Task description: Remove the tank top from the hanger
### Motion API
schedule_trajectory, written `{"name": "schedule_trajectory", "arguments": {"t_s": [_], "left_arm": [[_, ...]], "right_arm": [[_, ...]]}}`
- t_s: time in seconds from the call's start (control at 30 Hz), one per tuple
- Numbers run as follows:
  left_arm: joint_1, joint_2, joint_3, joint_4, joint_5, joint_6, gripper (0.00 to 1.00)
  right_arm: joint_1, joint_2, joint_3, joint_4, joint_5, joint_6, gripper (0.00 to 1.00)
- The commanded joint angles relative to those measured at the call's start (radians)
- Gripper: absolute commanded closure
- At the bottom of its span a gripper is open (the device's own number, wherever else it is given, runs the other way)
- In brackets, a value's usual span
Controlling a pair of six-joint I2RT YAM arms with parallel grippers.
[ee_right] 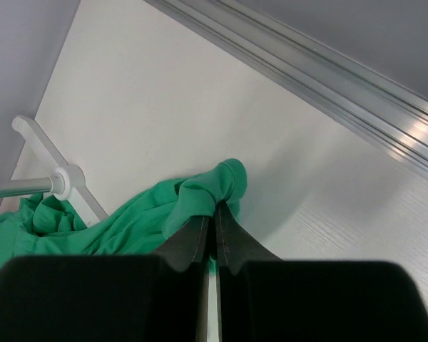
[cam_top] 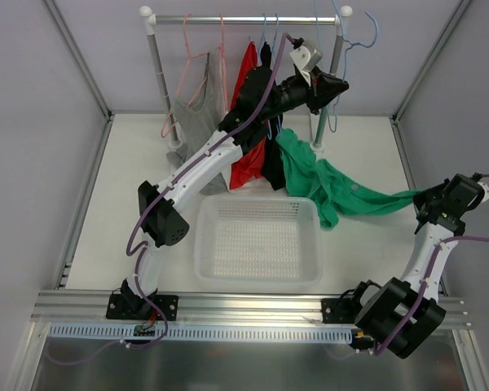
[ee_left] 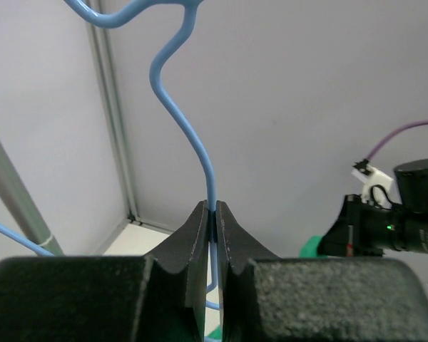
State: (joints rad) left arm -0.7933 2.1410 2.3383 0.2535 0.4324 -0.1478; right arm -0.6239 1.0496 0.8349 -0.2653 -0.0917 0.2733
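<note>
The green tank top (cam_top: 334, 186) drapes from beside the rack down onto the table and stretches to the right. My right gripper (cam_top: 421, 200) is shut on its far end; the right wrist view shows the jaws (ee_right: 215, 208) pinching a fold of the green fabric (ee_right: 200, 196) just above the table. My left gripper (cam_top: 332, 86) is raised at the right end of the rack and is shut on the thin light-blue hanger (cam_top: 334, 120). In the left wrist view the jaws (ee_left: 212, 212) clamp one of the hanger's wire arms. The top is already off the hanger.
A white mesh basket (cam_top: 204, 244) sits at the front middle of the table. The clothes rack (cam_top: 244, 19) stands at the back with a grey top (cam_top: 197, 122) on a pink hanger, a red top (cam_top: 246, 163) and a black garment (cam_top: 273, 167). The rack's foot (ee_right: 64, 178) shows near the green fabric.
</note>
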Motion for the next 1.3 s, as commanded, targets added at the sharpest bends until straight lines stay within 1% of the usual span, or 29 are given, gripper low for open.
{"name": "schedule_trajectory", "arguments": {"t_s": [0.0,0.1,0.17,0.2,0.23,0.27,0.3,0.33,0.37,0.4,0.43,0.47,0.5,0.53,0.57,0.63,0.67,0.7,0.73,0.77,0.83,0.87,1.0,1.27], "left_arm": [[-0.017,-0.036,0.043,0.064,-0.067,0.073,1.0],[-0.021,-0.05,0.036,0.038,-0.048,0.077,1.0],[-0.018,-0.064,0.036,-0.012,-0.012,0.018,1.0],[-0.018,-0.091,0.015,-0.028,0.011,-0.007,1.0],[-0.018,-0.114,-0.015,-0.031,0.055,-0.036,1.0],[-0.018,-0.136,-0.049,-0.031,0.071,-0.106,1.0],[-0.018,-0.18,-0.119,-0.03,0.097,-0.146,1.0],[-0.018,-0.2,-0.15,-0.031,0.12,-0.215,1.0],[-0.018,-0.217,-0.183,-0.031,0.133,-0.251,1.0],[-0.021,-0.245,-0.235,-0.031,0.146,-0.28,1.0],[-0.023,-0.254,-0.252,-0.031,0.19,-0.329,1.0],[-0.023,-0.259,-0.266,-0.031,0.213,-0.357,1.0],[-0.023,-0.266,-0.28,-0.031,0.236,-0.383,1.0],[-0.024,-0.268,-0.283,-0.031,0.273,-0.425,1.0],[-0.026,-0.27,-0.286,-0.031,0.288,-0.447,1.0],[-0.029,-0.282,-0.304,-0.031,0.304,-0.482,1.0],[-0.03,-0.299,-0.33,-0.031,0.298,-0.486,1.0],[-0.034,-0.308,-0.347,-0.031,0.284,-0.489,1.0],[-0.041,-0.317,-0.362,-0.025,0.273,-0.49,1.0],[-0.046,-0.325,-0.376,-0.016,0.26,-0.493,1.0],[-0.056,-0.342,-0.415,0.01,0.241,-0.516,1.0],[-0.058,-0.345,-0.427,0.013,0.224,-0.529,1.0],[-0.061,-0.359,-0.493,0.038,0.126,-0.613,1.0],[-0.035,-0.326,-0.468,0.039,0.003,-0.7,1.0]], "right_arm": [[-0.026,-0.071,0.035,0.04,0.038,0.024,1.0],[-0.028,-0.098,0.053,0.028,0.053,0.033,1.0],[-0.03,-0.096,0.073,0.031,0.026,0.038,1.0],[-0.028,-0.089,0.076,0.037,-0.021,0.038,1.0],[-0.025,-0.07,0.076,0.085,-0.066,0.032,0.99],[-0.019,-0.05,0.098,0.1,-0.179,0.021,0.98],[-0.004,0.008,0.115,0.115,-0.224,0.009,0.94],[0.05,0.047,0.136,0.109,-0.265,-0.032,0.93],[0.084,0.085,0.189,0.092,-0.343,-0.058,0.91],[0.119,0.123,0.216,0.034,-0.361,-0.084,0.88],[0.2,0.186,0.236,0.011,-0.368,-0.109,0.85],[0.24,0.206,0.254,-0.009,-0.344,-0.158,0.83],[0.272,0.219,0.247,-0.02,-0.321,-0.167,0.77],[0.317,0.231,0.237,-0.014,-0.3,-0.169,0.75],[0.329,0.236,0.222,-0.005,-0.28,-0.157,0.72],[0.352,0.251,0.194,0.012,-0.258,-0.143,0.47],[0.358,0.269,0.191,0.012,-0.252,-0.141,0.4],[0.362,0.277,0.187,0.017,-0.249,-0.143,0.38],[0.363,0.283,0.185,0.015,-0.244,-0.141,0.32],[0.363,0.293,0.184,0.017,-0.232,-0.141,0.19],[0.363,0.299,0.185,0.015,-0.221,-0.148,0.09],[0.363,0.299,0.185,0.015,-0.209,-0.149,0.01],[0.363,0.293,0.188,0.008,-0.191,-0.163,0.01],[0.362,0.265,0.173,0.003,-0.181,-0.163,0.01]]}}
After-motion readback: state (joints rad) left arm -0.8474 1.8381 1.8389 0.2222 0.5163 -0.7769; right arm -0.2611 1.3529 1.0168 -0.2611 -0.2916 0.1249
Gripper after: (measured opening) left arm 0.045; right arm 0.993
